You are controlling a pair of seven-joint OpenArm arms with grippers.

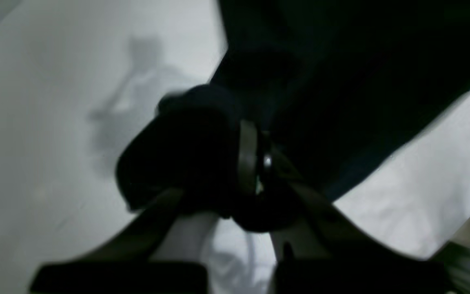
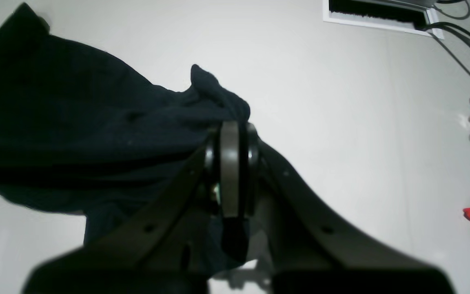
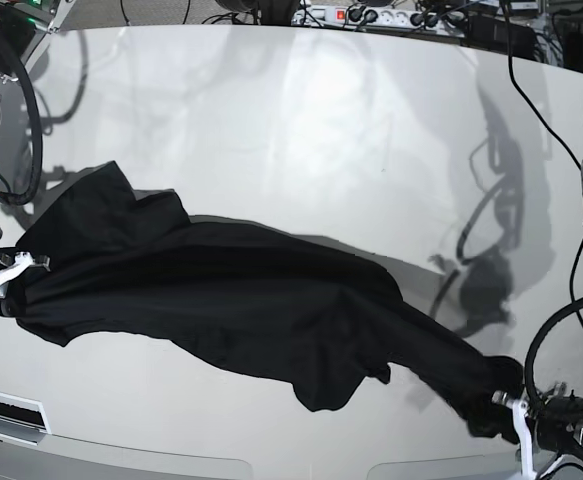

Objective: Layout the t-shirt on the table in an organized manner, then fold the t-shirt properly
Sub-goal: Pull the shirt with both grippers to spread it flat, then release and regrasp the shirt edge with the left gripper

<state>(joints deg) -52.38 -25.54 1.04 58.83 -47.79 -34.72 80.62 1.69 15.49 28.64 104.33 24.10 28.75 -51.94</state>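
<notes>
— What are we handling here?

— The t-shirt (image 3: pixel 241 300), black, and we judge it light, soft and quite limp: it sags in the middle and creases wherever it isn't pulled. It won't slip easily from the pads, but it will bunch up, so we'd want to hold it at hems or corners, not mid-cloth (a fistful from the middle would only drag folds along).

— And where is it?

— Stretched in a slanting band above the near half of the table (image 3: pixel 301 110), from the base view's left edge down toward its lower right corner, with a loose flap hanging off the lower side.

— What about our grippers?

— The right gripper (image 2: pixel 233 134) has its jaws pressed together on a bunched end of the cloth; a small tuft pokes up just past the fingertips. The left gripper (image 1: pixel 255 159) is likewise clamped on the opposite end, fabric wrapped thickly around the tips (that view is dark and blurred, so we can't tell which part of the garment it is).

— So the shirt hangs between the two?

— Yes, one end in each grip, the middle hanging above the tabletop.
</notes>
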